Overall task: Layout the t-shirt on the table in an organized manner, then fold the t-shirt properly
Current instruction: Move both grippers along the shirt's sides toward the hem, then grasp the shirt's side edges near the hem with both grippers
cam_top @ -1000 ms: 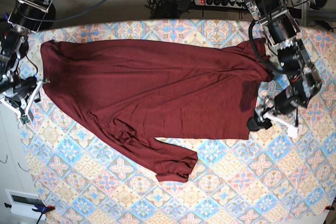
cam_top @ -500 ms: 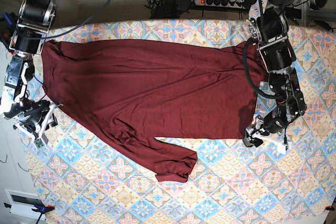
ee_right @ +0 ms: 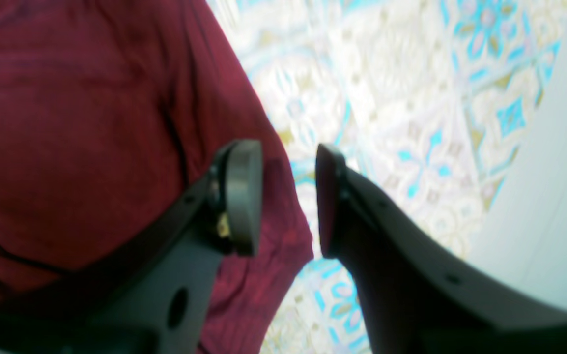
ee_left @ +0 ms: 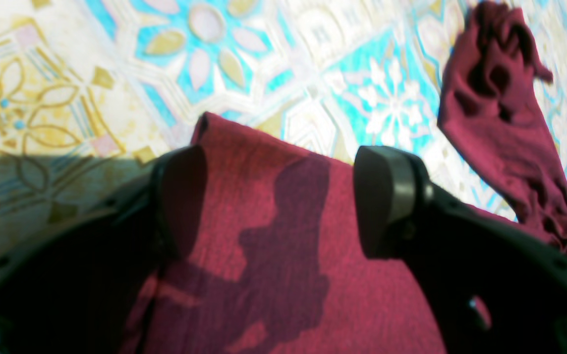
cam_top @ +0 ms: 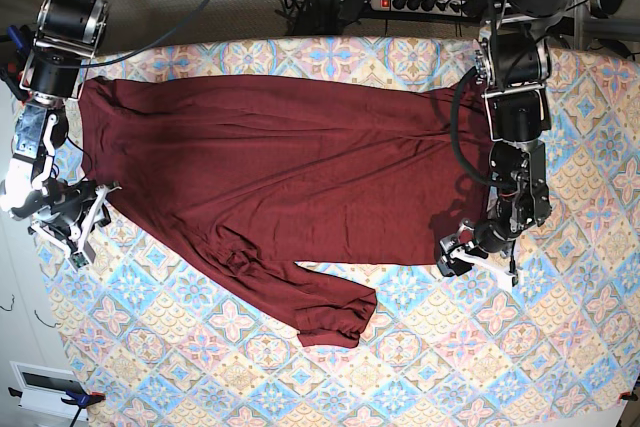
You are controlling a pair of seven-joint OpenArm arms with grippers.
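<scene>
The t-shirt (cam_top: 280, 187) lies spread across the far half of the desk (cam_top: 420, 367), body mostly flat, 1 long sleeve trailing toward the near edge and bunched at the cuff. Fabric reads as a soft, light knit: limp, wrinkles easily, likely drags and stretches if pulled from 1 point.

Left tool (ee_left: 278, 196): jaws wide apart, straddling the right-hand corner of the cloth, not clamped. Right tool (ee_right: 288, 196): jaws part open over the left edge, nothing pinched.

Judgement: best holds are hem corners and the cuff, pinched at the edge.
</scene>
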